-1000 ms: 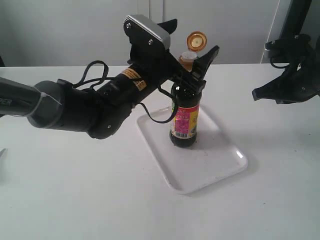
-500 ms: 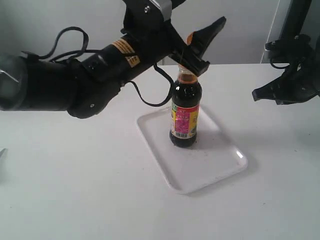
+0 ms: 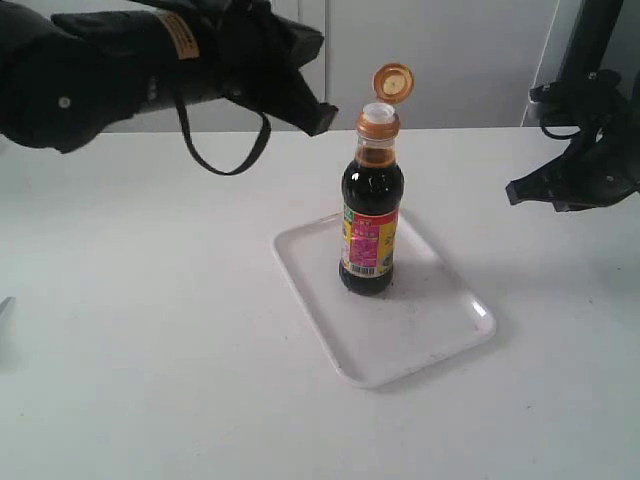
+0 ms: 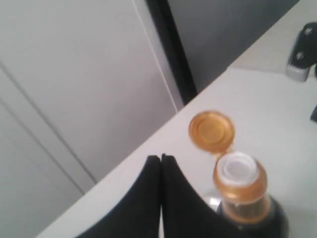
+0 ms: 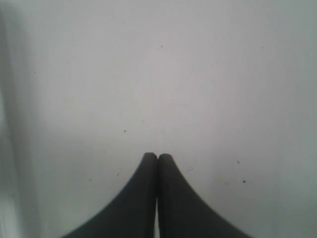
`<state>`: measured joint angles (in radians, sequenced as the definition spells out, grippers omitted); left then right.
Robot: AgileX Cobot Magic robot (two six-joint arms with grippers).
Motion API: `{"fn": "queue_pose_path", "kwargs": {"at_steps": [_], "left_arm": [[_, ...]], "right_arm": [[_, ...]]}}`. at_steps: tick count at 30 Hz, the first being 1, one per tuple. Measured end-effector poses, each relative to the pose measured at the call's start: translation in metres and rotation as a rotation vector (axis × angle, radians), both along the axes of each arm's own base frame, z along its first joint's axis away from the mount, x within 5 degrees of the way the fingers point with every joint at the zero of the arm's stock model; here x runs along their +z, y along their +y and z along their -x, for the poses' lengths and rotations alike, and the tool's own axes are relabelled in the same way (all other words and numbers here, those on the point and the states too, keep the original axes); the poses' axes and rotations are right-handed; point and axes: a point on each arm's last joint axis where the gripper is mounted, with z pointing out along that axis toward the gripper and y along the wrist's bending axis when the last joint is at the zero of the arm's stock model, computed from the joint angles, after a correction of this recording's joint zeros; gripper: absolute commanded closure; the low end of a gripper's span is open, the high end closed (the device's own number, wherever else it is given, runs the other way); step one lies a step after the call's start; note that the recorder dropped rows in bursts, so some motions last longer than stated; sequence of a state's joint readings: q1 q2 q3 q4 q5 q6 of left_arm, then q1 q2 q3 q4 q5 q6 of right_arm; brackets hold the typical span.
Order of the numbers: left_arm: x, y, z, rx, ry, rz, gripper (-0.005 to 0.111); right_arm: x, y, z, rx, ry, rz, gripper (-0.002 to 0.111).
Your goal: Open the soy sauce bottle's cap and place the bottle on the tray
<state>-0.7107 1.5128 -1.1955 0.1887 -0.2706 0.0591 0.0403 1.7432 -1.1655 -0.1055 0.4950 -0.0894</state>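
The left gripper (image 3: 322, 120), jaws pressed together and empty, hangs just beside the flipped-up cap (image 3: 392, 82). Below it the soy sauce bottle (image 3: 370, 215) stands upright on the tray (image 3: 440, 325). The right gripper (image 3: 515, 190), likewise closed on nothing, is well apart from them, and its arm is cut off at the frame edge.

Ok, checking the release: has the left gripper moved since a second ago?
Yes. The left gripper rose and drew back leftward in the exterior view, clear of the soy sauce bottle.
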Motion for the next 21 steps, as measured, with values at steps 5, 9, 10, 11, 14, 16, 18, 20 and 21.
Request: {"fn": "queue_pose_path", "kwargs": {"at_steps": [5,9,10,11,14,16,18,20,21], "left_arm": [[-0.007,0.041,-0.009,0.134,0.190,-0.131,0.107],[-0.013,0.061,-0.013,0.201,0.280,-0.187,0.107],[-0.015,0.067,-0.014,0.218,0.306,-0.203,0.107],[-0.016,0.071,-0.015,0.232,0.329,-0.218,0.107],[-0.021,0.085,-0.017,0.281,0.400,-0.248,0.107],[-0.025,0.093,-0.018,0.312,0.451,-0.268,0.107],[-0.028,0.101,-0.018,0.338,0.495,-0.289,0.107],[-0.031,0.108,-0.018,0.362,0.542,-0.312,0.107],[-0.033,0.112,-0.017,0.374,0.565,-0.323,0.107]], "right_arm": [[0.013,-0.001,0.011,-0.001,0.030,0.009,0.108],[0.018,-0.002,0.017,-0.004,0.058,0.013,0.108],[0.021,-0.002,0.019,-0.005,0.064,0.014,0.108],[0.023,-0.002,0.021,-0.006,0.066,0.015,0.108],[0.032,-0.003,0.029,-0.010,0.085,0.018,0.108],[0.039,-0.003,0.035,-0.012,0.091,0.022,0.108],[0.046,-0.004,0.040,-0.015,0.096,0.024,0.108],[0.051,-0.004,0.045,-0.017,0.098,0.024,0.108],[0.053,-0.004,0.048,-0.019,0.109,0.025,0.108]]}}
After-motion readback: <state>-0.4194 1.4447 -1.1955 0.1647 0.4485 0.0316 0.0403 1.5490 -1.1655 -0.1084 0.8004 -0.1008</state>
